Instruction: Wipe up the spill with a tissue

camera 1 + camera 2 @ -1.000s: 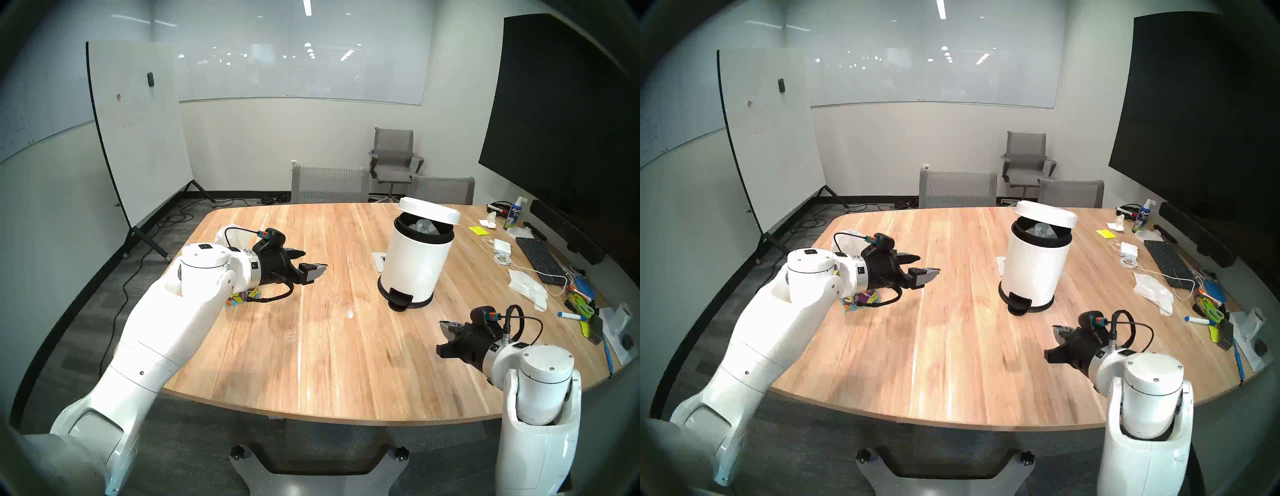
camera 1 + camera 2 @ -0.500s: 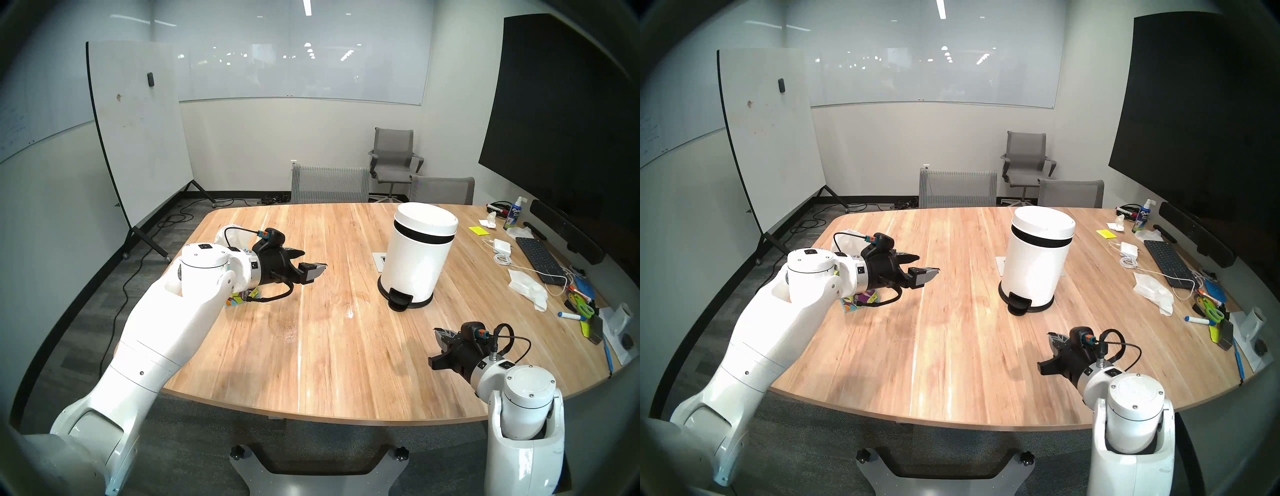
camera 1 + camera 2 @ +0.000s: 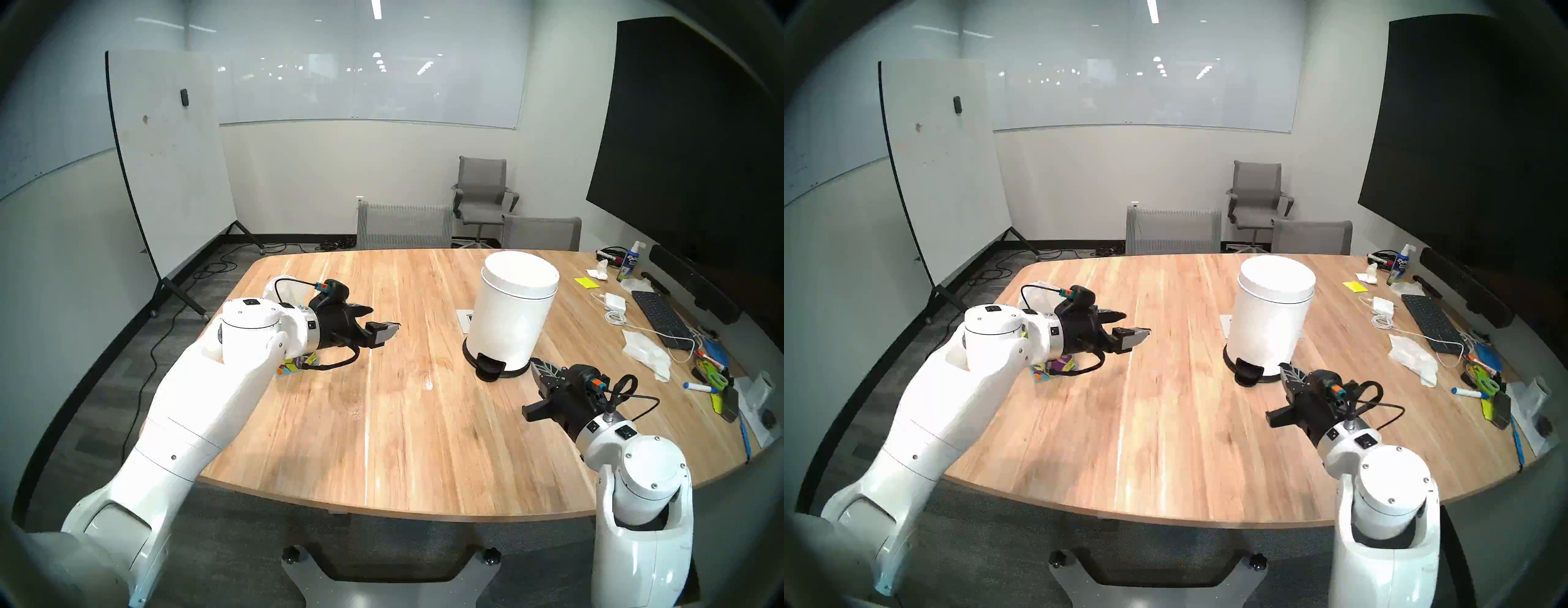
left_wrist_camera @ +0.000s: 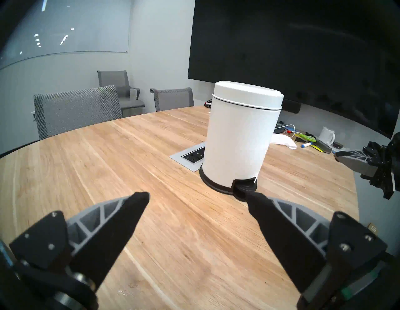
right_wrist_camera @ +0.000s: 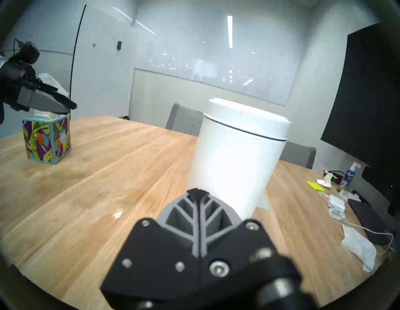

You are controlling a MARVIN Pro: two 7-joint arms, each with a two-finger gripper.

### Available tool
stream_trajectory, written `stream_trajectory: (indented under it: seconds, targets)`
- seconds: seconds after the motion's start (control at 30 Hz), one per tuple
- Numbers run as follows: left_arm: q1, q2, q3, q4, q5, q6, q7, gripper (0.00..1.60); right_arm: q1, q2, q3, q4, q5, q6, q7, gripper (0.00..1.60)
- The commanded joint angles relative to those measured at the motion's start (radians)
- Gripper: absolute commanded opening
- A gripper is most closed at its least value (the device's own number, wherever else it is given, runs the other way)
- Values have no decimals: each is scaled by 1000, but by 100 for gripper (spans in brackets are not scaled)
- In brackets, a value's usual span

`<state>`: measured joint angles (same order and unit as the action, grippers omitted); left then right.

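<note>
Nearest, right gripper (image 3: 536,366) clamped shut on nothing, just beside the bin (image 3: 509,314) — could knock it if swung left. Mid-table, of the spill (image 3: 428,384) only a wet glint; no brown spots visible. Further, left gripper (image 3: 384,318) spread wide, empty. Behind it, tissue (image 5: 49,81) standing up from its box (image 5: 46,140), long axis near vertical — may tear if snatched.
</note>
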<state>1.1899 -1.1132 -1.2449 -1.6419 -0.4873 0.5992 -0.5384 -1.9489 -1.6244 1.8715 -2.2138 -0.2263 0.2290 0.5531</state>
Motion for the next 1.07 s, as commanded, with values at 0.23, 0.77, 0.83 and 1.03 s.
stream_trajectory:
  seconds: [0.23,0.77,0.83,1.03]
  targets:
    - [-11,-1,-7,-17,-2,-8,-1,160,-10,1,12,-25,33,-55,13,0]
    - [-11,-1,-7,-17,-2,-8,-1,160,-8,-6,17,-24,31,-59,24,0]
    - [-11,-1,-7,-17,-2,-8,-1,160,-7,-7,18,-24,31,-60,25,0]
    - [-11,-1,-7,-17,-2,-8,-1,160,-7,-8,19,-24,30,-60,26,0]
